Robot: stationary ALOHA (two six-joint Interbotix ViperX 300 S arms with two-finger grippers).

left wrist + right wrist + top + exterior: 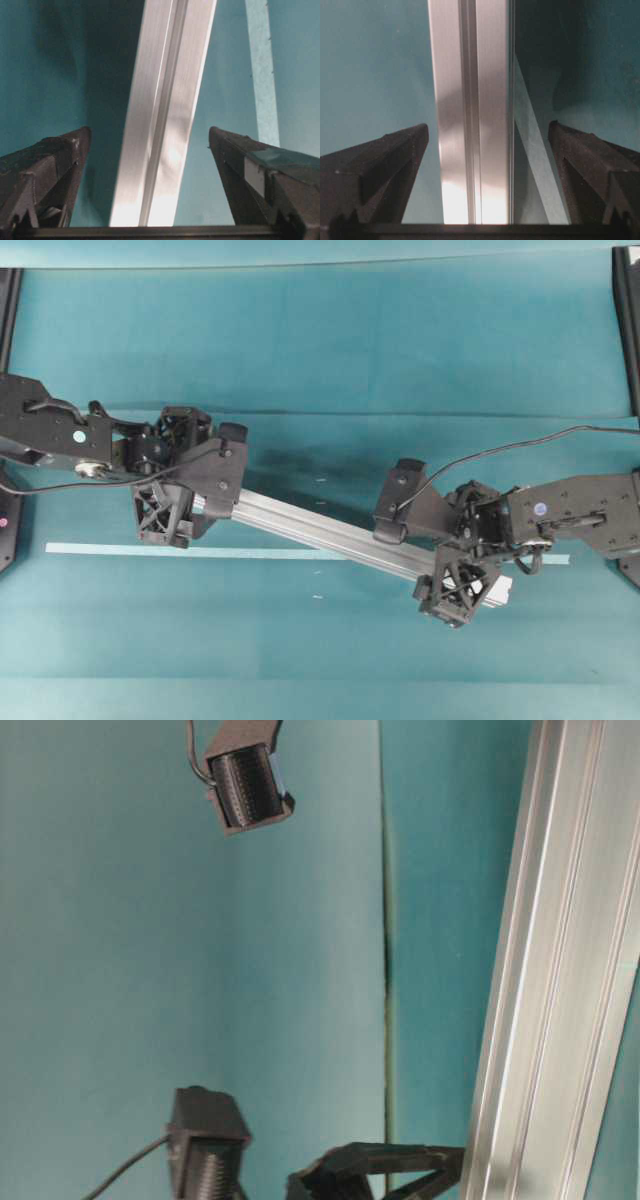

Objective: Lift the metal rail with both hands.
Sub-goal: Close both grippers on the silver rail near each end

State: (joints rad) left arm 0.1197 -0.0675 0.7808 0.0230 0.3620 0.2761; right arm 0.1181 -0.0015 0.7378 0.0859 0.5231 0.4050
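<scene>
Silver and long, the metal rail (320, 530) lies slanted across the blue-green surface (320, 350). It crosses over a thin pale tape strip (180, 551). The left hand (150, 137) is wide open over one end, with the rail running between its two black fingers (55, 160) and gaps on both sides. The right hand (487, 132) is wide open too, over the other end, and its fingers (585, 150) do not touch the rail either.
</scene>
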